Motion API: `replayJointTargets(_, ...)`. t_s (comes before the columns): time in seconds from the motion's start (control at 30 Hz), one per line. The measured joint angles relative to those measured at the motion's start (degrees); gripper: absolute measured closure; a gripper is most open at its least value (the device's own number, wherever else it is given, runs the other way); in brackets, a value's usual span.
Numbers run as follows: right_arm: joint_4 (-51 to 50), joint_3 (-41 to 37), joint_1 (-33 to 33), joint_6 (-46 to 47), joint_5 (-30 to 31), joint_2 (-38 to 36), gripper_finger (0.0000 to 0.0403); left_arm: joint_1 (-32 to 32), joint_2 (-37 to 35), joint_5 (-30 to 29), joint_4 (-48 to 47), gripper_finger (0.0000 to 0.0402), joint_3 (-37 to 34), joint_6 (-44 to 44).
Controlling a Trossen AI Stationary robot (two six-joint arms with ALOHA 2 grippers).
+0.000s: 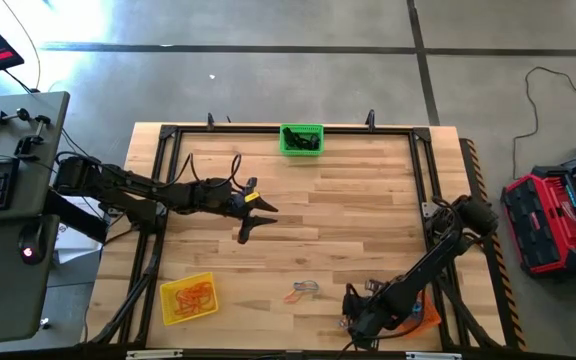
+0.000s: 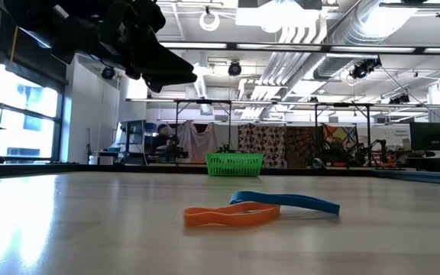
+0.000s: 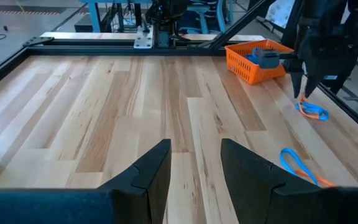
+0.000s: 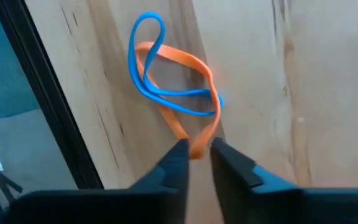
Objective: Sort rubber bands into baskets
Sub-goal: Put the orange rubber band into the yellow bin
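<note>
My right pincer (image 4: 197, 149) closes in on the orange band (image 4: 185, 87), not yet gripped, beside the orange basket (image 3: 260, 59); thin, floppy, tangled with a blue band (image 4: 157, 74).

Overhead, table-level and two wrist views share the wooden table (image 1: 348, 220), the right wrist closest.

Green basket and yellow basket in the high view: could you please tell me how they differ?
The green basket holds dark rubber bands; the yellow basket holds orange rubber bands. The green basket sits square at the middle of the table's upper edge in the picture; the yellow basket lies skewed near its lower left corner. Both are small rectangular mesh baskets.
</note>
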Motion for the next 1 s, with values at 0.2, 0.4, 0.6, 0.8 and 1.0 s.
replayJointTargets(0.2, -1.09, 0.0, -0.86, -1.84, 0.94, -0.02, 0.0392, 0.0, 0.0, 0.0, 0.0, 0.0268, 0.0, 0.02)
replayJointTargets(0.4, -5.12, 0.76, -1.22, -2.73, 5.63, -0.02, 0.04, 0.0, 0.0, 0.02, 0.0, 0.0268, 0.0, 0.04)
replayJointTargets(0.6, -11.41, 2.69, -1.22, -5.18, 16.86, -0.04, 0.0401, 0.0, 0.0, 0.04, 0.0, 0.0268, 0.0, 0.0)
replayJointTargets(0.8, -11.98, 3.3, -1.09, -9.41, 28.39, -0.07, 0.0402, 0.01, 0.0, 0.04, 0.0, 0.0268, 0.0, -0.04)
replayJointTargets(1.0, -10.87, 3.3, -0.1, -11.31, 38.73, -0.07, 0.0402, 0.0, 0.0, 0.07, 0.0, 0.0268, 0.0, -0.07)
